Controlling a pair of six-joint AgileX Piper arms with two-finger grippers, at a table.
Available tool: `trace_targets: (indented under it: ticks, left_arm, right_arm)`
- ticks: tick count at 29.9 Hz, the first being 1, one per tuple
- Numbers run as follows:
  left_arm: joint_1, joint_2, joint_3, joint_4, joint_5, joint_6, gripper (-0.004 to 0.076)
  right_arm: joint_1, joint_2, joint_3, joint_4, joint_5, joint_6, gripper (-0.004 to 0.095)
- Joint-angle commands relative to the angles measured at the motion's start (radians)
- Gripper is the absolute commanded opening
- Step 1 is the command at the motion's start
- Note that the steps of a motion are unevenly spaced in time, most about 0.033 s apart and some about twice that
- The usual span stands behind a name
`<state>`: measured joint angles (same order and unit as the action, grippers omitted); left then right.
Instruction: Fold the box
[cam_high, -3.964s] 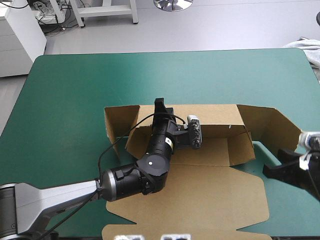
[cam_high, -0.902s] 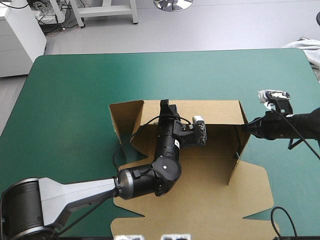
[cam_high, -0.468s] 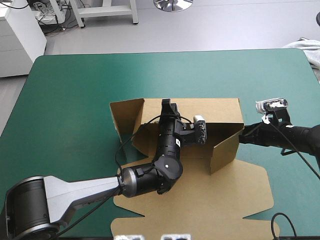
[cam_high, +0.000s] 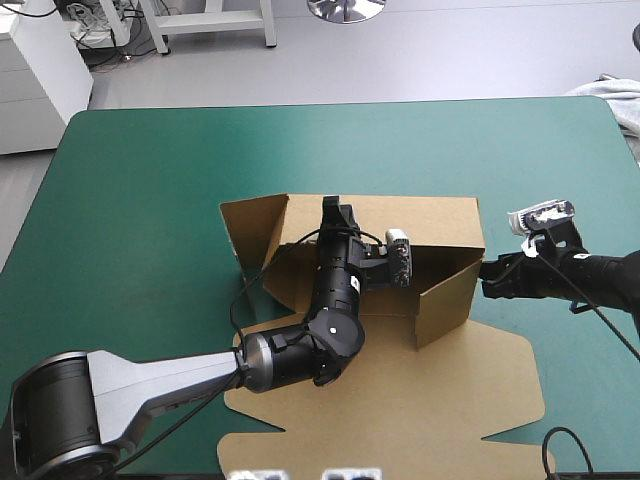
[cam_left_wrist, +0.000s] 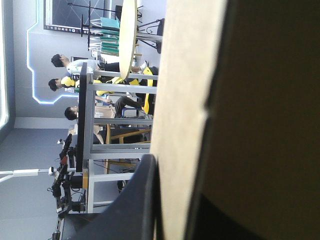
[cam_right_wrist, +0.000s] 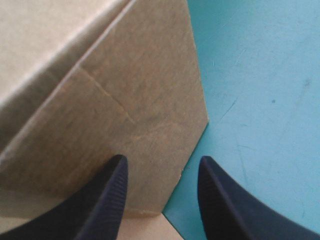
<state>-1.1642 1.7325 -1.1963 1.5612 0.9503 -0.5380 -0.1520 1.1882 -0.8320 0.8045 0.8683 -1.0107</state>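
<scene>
- Two hands on one job. Where does the box (cam_high: 440, 225) sit?
- At the middle of the bench (cam_high: 150, 200), on the teal-green cover. Its back wall (cam_high: 430, 222) stands upright, the left wall (cam_high: 250, 225) leans up and outward, and the lid (cam_high: 430, 400) lies flat toward the near edge.
- And the right wall (cam_high: 450, 295)?
- Raised and angled inward across the tray.
- What about the left hand (cam_high: 335, 215)?
- It reaches in from the near left and pinches the top of the back wall. One black finger (cam_left_wrist: 142, 200) shows on the outer side of the board's edge, and the jaws are nearly together with the sheet between them.
- And the right hand (cam_high: 490, 277)?
- It is low at the right wall's outer face, with its fingers (cam_right_wrist: 112, 190) parted. One tip is over brown board, the other over bare cover, and the wall's end edge runs between them. I cannot tell whether it touches the board.
</scene>
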Motion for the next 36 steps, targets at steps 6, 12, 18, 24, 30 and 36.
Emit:
trace_targets:
  ticks: [6,12,18,24,30,36]
  left_arm:
    - [0.022,-0.032,-0.02,-0.022,-0.006,-0.028,-0.001]
    - [0.022,-0.032,-0.02,-0.02,-0.031,-0.028,-0.001]
    - [0.022,-0.032,-0.02,-0.02,-0.036,-0.028,-0.001]
    - [0.02,-0.034,-0.021,-0.016,-0.063,-0.07,-0.001]
    - [0.02,-0.034,-0.023,-0.01,-0.081,-0.079,-0.001]
    - [0.02,-0.034,-0.023,0.025,-0.114,-0.079,-0.001]
  right_arm:
    - [-0.002,-0.065,-0.02,-0.005,0.07,-0.014,0.0487]
    - [-0.002,-0.077,-0.02,-0.005,0.135,-0.014,0.0444]
    - [-0.002,-0.084,-0.02,0.072,0.099,-0.036,0.0441]
    - [-0.002,-0.054,-0.02,0.21,0.036,-0.195,0.0441]
    - [-0.002,-0.009,-0.02,0.259,-0.091,-0.142,0.0434]
    - [-0.002,0.053,-0.02,0.289,-0.102,-0.146,0.0168]
